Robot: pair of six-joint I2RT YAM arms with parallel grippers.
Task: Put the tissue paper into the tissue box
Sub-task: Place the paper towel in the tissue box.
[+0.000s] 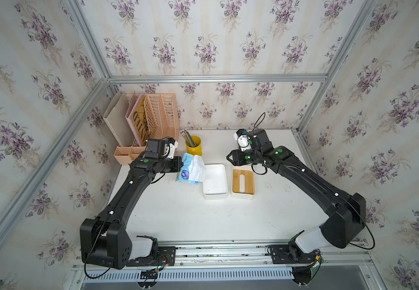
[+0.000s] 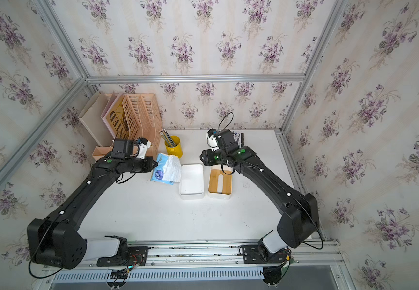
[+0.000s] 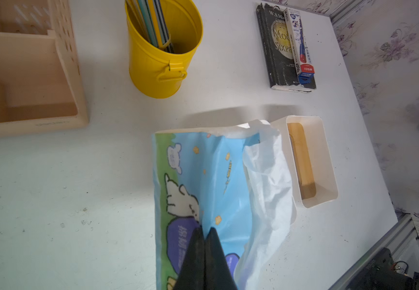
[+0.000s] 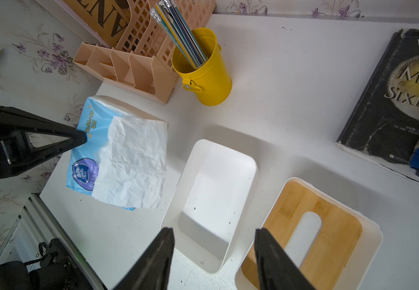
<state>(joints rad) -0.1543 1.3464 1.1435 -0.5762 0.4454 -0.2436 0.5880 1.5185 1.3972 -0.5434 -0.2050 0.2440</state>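
Fingers of the left gripper [image 3: 204, 229] are clamping the tissue paper [image 3: 228, 180]; the right gripper's [image 4: 214, 232] are hovering apart by the tissue box [image 4: 253, 165]; book [image 4: 379, 105] is showing "Sixpe".

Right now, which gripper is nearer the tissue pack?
Left. The left gripper is shut on the tissue pack; the right gripper hangs open by the tissue box and lid, not touching the pack.

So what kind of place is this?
Probably a pretend study desk in a robot test booth: yellow pencil cup, peach file rack and book on a white table, flowery wallpaper on a metal frame.
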